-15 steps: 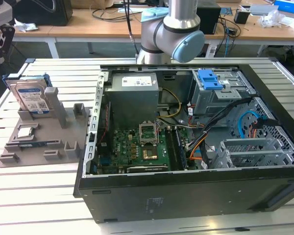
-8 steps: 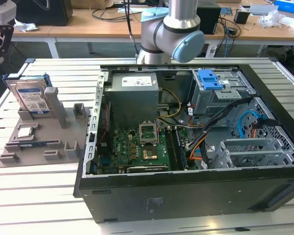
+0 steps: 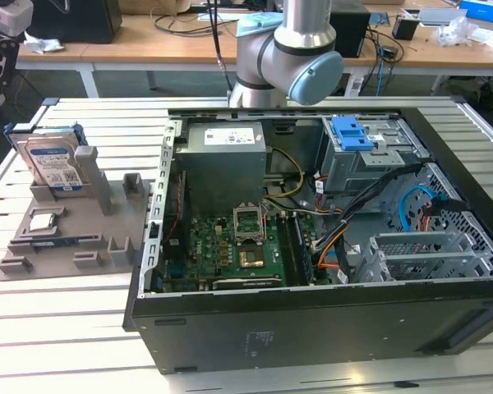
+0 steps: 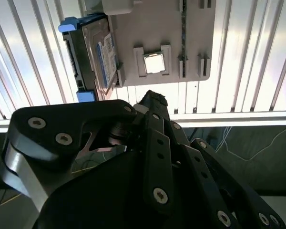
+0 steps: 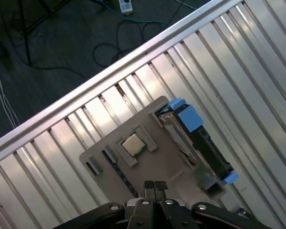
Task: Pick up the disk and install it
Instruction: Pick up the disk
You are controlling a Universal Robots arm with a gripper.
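Exterior view's left, upper part of frame: disk (image 3: 53,164) stands on edge with its label facing the camera, leaning in a slot of the grey holder plate (image 3: 90,238) on the slatted desk (image 3: 66,328). Not installed yet. A small square chip (image 3: 43,220) sits in a pocket of the same plate, just below the disk. Centre to right: open PC case (image 3: 312,336) lying on its side. Inside it, the grey power-supply box (image 3: 222,152) is upper left, the motherboard (image 3: 230,246) is below that, and the blue drive-bay latch (image 3: 352,134) is upper right. Arm (image 3: 287,49) is at top centre, behind the case. In the first wrist view the pincer (image 5: 155,185) hangs over the holder plate's edge with its fingertips pressed together, gripping nothing, clear of the disk and its blue side rails.
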